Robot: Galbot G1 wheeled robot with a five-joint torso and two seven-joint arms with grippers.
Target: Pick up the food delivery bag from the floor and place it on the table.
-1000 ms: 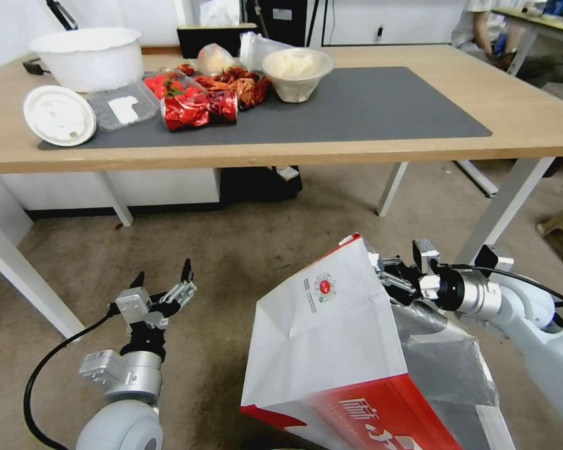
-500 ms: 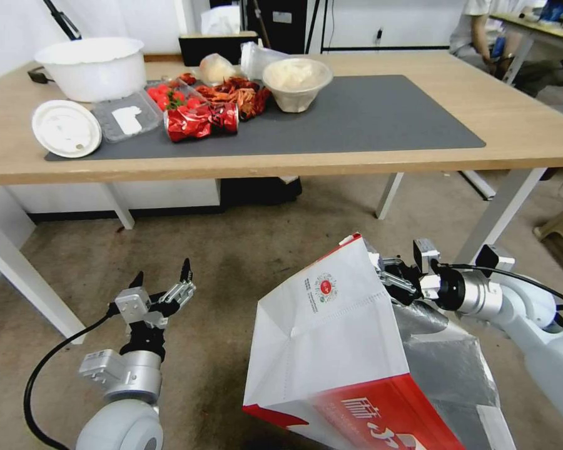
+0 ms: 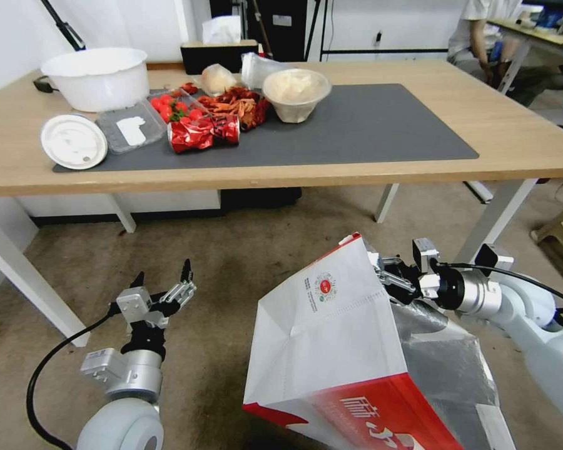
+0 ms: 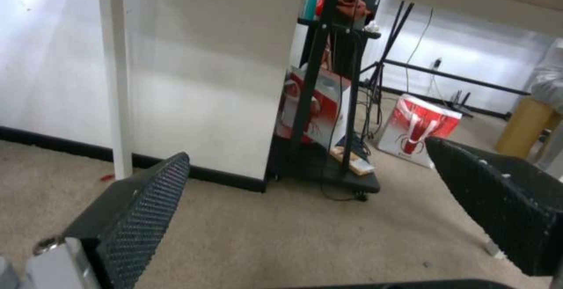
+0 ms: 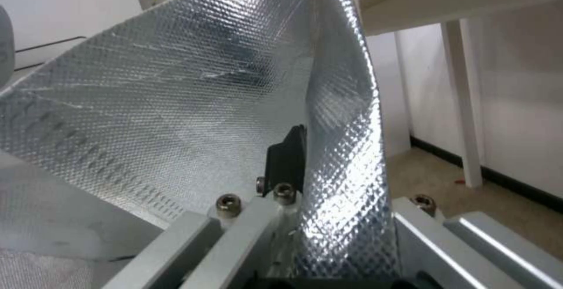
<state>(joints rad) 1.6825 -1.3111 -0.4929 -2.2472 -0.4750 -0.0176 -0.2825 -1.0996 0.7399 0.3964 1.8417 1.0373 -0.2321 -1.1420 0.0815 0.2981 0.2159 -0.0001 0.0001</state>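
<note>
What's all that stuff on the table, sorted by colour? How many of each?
White: 3, a big tub, a round lid, a bowl of pale food
Red: 3, tomatoes, a crushed red can, crayfish shells
Clear: 3, a plastic tray lid, a plastic bag, a plastic cup
Dark grey: 1, the mat
Black: 1, a tissue box
Total: 11
</note>
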